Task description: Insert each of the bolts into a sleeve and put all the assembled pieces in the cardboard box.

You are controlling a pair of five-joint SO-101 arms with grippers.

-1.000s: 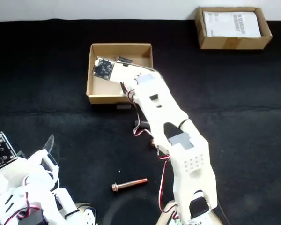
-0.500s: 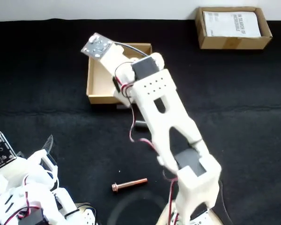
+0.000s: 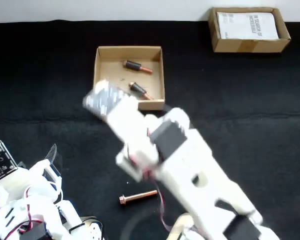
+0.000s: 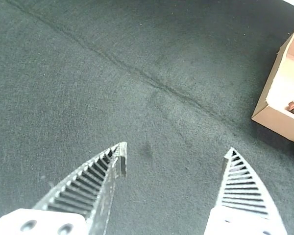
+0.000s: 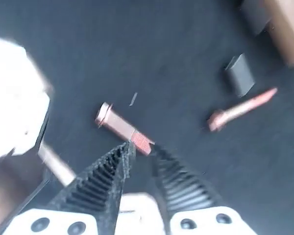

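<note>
The cardboard box (image 3: 103, 75) holds three assembled pieces, each a bolt in a black sleeve (image 3: 137, 66). A loose copper bolt (image 3: 138, 196) lies on the black cloth near the front. My right arm (image 3: 155, 145) hangs between the box and that bolt. My right gripper (image 5: 142, 147) is open by a narrow gap with nothing in it, just above a bolt (image 5: 122, 128). Farther off lie a second bolt (image 5: 240, 110) and a loose black sleeve (image 5: 239, 73). My left gripper (image 4: 174, 156) stands wide open over bare cloth, with the box corner (image 4: 279, 103) beyond it.
A second cardboard box (image 3: 249, 30) with a printed sheet inside stands at the back right. My left arm (image 3: 30, 200) sits at the front left corner. Open black cloth lies to the left and right of the box.
My right arm has drawn back from over the box toward the front, uncovering two of the assembled pieces inside. The left arm has kept still.
</note>
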